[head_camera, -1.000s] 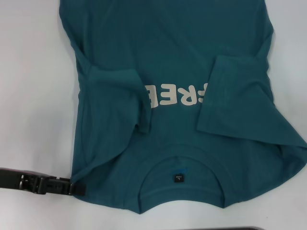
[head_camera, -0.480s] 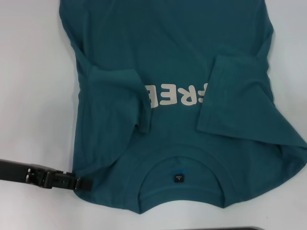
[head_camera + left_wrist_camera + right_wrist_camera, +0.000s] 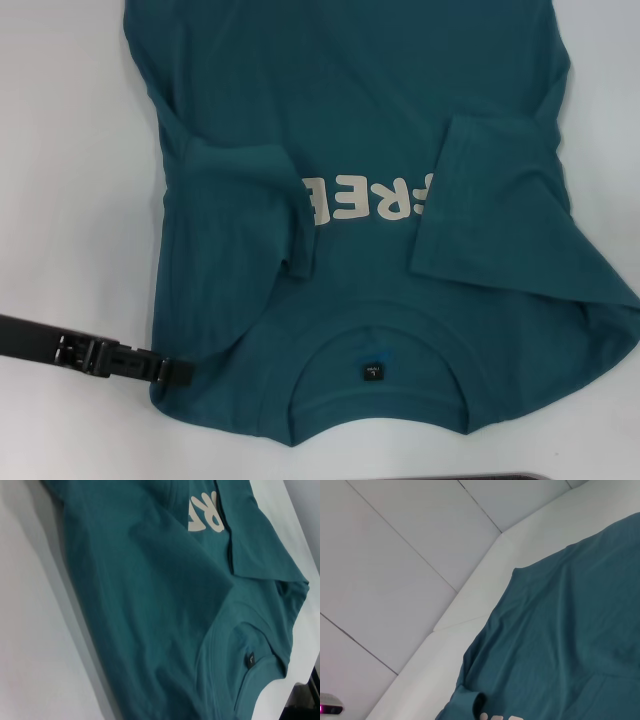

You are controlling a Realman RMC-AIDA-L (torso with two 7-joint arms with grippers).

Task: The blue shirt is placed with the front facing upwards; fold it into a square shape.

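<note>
Left end effector (image 3: 178,376), finger state unclear, at blue shirt (image 3: 370,100) shoulder edge; collar nearest the robot.

The folded-in sleeves hide the ends of the cream lettering (image 3: 365,198) on my dark teal-blue cotton shirt (image 3: 350,100); its hem runs off frame, and the small black neck label (image 3: 371,372) is unreadable.

The left claw (image 3: 178,377) touches the blue shirt (image 3: 360,120) at its near left shoulder edge.
</note>
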